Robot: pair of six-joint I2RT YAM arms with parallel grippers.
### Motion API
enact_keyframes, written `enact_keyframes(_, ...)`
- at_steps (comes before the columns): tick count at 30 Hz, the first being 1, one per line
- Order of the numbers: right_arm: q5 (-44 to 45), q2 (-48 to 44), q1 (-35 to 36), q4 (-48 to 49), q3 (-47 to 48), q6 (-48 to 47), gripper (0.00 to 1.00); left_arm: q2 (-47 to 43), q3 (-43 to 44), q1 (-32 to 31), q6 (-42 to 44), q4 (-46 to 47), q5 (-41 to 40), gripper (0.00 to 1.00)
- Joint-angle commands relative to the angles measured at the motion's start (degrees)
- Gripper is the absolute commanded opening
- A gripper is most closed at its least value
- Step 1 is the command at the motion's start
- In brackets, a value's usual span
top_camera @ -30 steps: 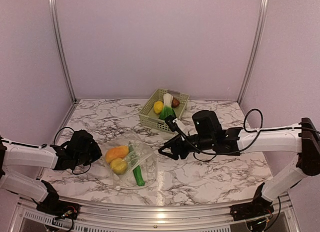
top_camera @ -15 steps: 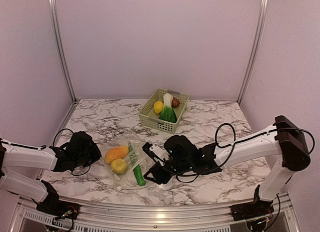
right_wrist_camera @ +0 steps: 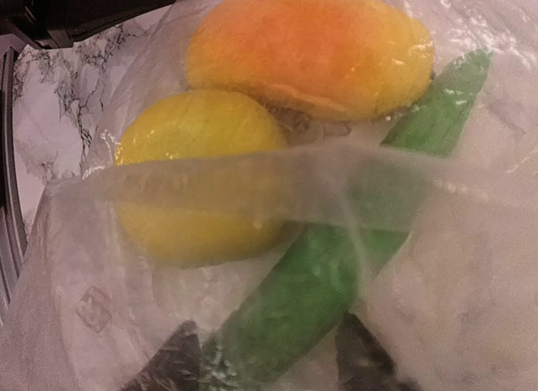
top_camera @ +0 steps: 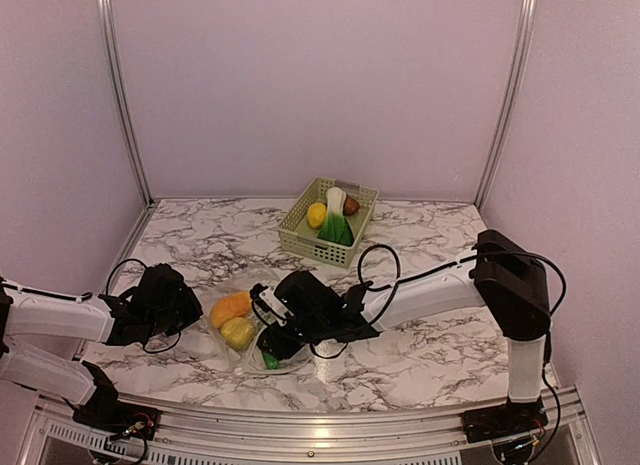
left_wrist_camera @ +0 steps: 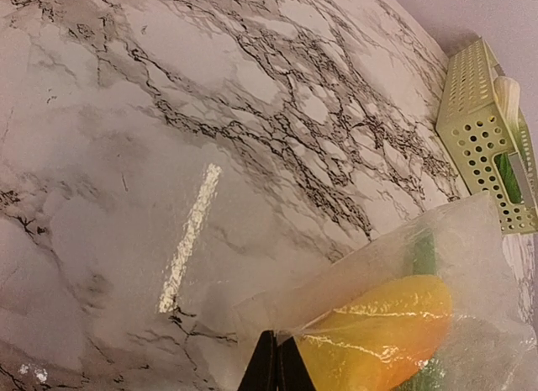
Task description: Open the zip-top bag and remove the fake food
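The clear zip-top bag (top_camera: pixel 252 330) lies on the marble table near the front left. It holds an orange-yellow mango (top_camera: pixel 230 308), a yellow lemon (top_camera: pixel 238 332) and a long green pod (top_camera: pixel 270 361). My left gripper (top_camera: pixel 187 310) is shut on the bag's left corner (left_wrist_camera: pixel 252 319), with its fingertips (left_wrist_camera: pixel 277 361) pinched together beside the mango (left_wrist_camera: pixel 387 324). My right gripper (top_camera: pixel 268 347) is low at the bag's right side. In the right wrist view it (right_wrist_camera: pixel 265 366) is open, its fingers either side of the pod (right_wrist_camera: pixel 336 265), seen through film, below the lemon (right_wrist_camera: pixel 197 185) and mango (right_wrist_camera: pixel 307 50).
A pale green slotted basket (top_camera: pixel 300 235) stands at the back centre and holds a second lemon (top_camera: pixel 316 214), a white-green leafy vegetable (top_camera: pixel 336 207) and a small brown piece (top_camera: pixel 351 205). It also shows in the left wrist view (left_wrist_camera: pixel 475 130). Walls enclose three sides.
My right arm has swung from near the basket leftward and down to the bag, ending with its fingers around the green pod. The left gripper has stayed on the bag's corner.
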Motion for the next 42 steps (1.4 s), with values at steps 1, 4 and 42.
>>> enact_keyframes(1, 4.53, 3.31, 0.52, -5.72, 4.14, -1.59, 0.52, -0.49, -0.88, 0.13, -0.33, 0.56, 0.19, 0.00)
enact_keyframes(4, 7.55, 4.41, 0.52, -7.43, 5.18, -2.45, 0.53, -0.23, -0.96, 0.13, -0.25, 0.75, 0.10, 0.00)
enact_keyframes(42, -2.64, -26.95, 0.61, -17.74, -20.07, -0.98, 0.08, 3.01, -0.30, 0.13, -0.63, 1.78, 0.00, 0.00)
